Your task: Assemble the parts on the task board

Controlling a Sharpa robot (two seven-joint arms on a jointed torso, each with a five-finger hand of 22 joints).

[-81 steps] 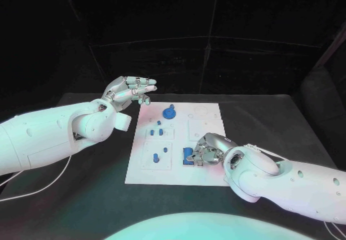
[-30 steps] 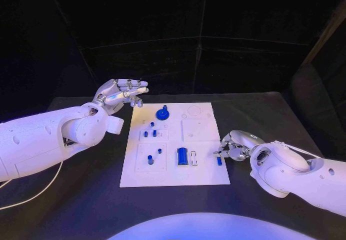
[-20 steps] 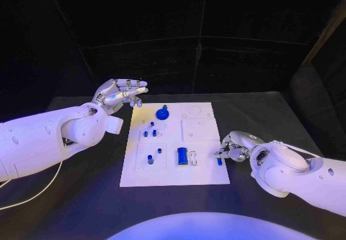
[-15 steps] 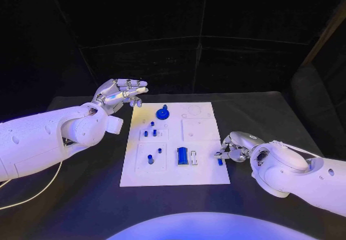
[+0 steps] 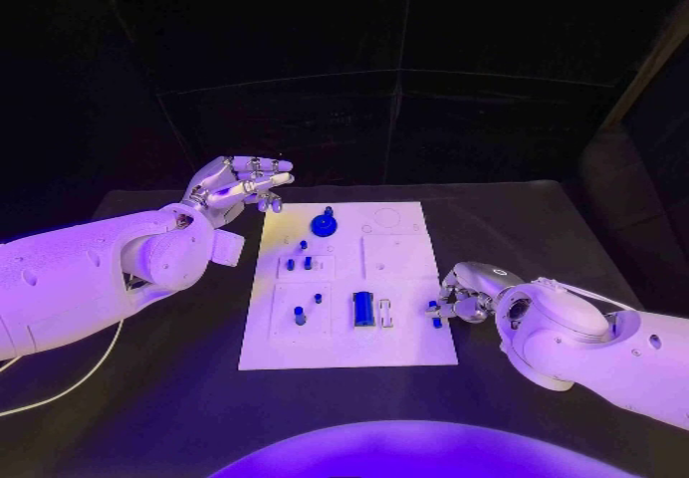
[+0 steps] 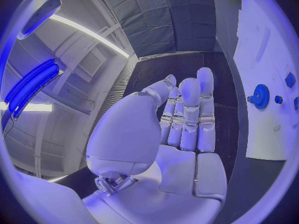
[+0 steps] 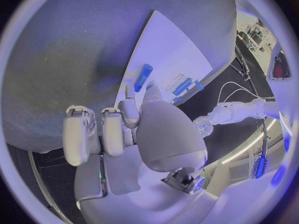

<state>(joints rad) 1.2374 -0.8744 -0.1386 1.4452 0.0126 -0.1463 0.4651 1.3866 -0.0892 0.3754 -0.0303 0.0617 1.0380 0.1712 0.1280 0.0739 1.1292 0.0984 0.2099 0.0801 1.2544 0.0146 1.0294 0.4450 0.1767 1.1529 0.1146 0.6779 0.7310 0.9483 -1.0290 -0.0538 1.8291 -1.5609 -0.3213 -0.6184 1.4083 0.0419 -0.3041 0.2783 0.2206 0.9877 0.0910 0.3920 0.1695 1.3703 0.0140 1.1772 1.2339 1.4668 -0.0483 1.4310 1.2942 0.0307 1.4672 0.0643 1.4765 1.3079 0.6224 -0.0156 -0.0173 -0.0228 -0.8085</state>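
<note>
The white task board lies in the middle of the black table. In it stand a blue gear disc, a blue block and several small blue pegs. My right hand is at the board's right edge. Its thumb and a finger pinch the end of a small blue peg, low over the board; the right wrist view shows the peg beyond the fingertips. My left hand hovers off the board's far left corner, fingers curled, holding nothing; the left wrist view shows its palm.
A pale slot piece sits beside the blue block. Bare black table lies to either side of the board. In the left wrist view the gear disc stands on the board.
My right hand left the blue block and moved to the board's right edge with a small peg. Over the last second it has barely shifted. The left hand has stayed put.
</note>
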